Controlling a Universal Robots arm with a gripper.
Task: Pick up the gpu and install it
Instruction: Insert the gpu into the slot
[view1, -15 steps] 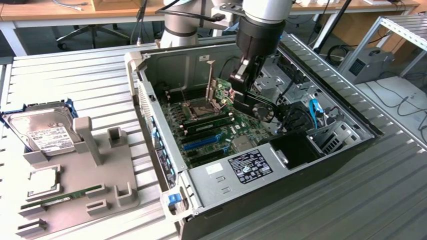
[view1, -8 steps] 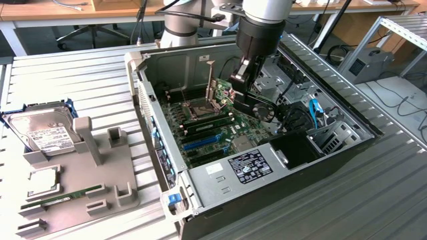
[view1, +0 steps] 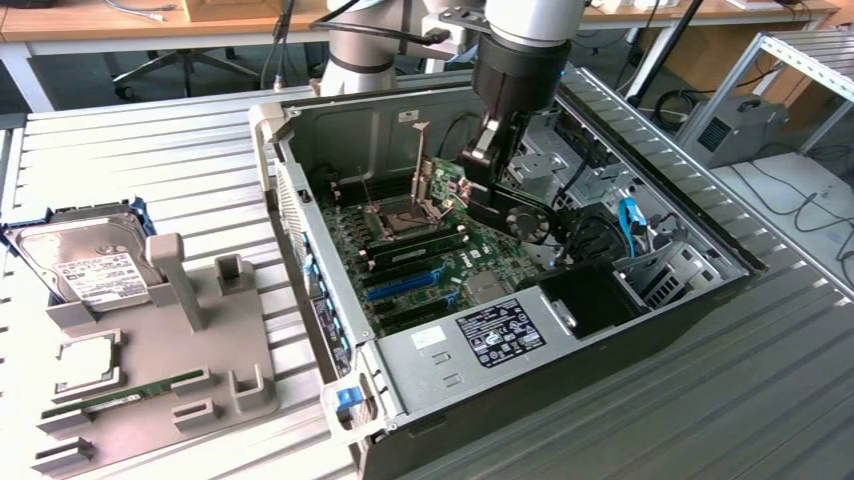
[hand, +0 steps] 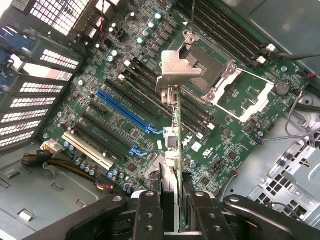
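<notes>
Gpu: green card, upright, clamped between the partly closed fingers of the gripper. Location: upper centre of exterior view, inside open computer case, over motherboard.

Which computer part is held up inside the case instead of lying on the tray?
The gpu, the green card with the silver bracket, upright in the gripper over the motherboard. The hard drive, processor and memory stick lie on the gray tray.

exterior: high, angled down, far | wrist: close, facing down | shared: motherboard
</notes>
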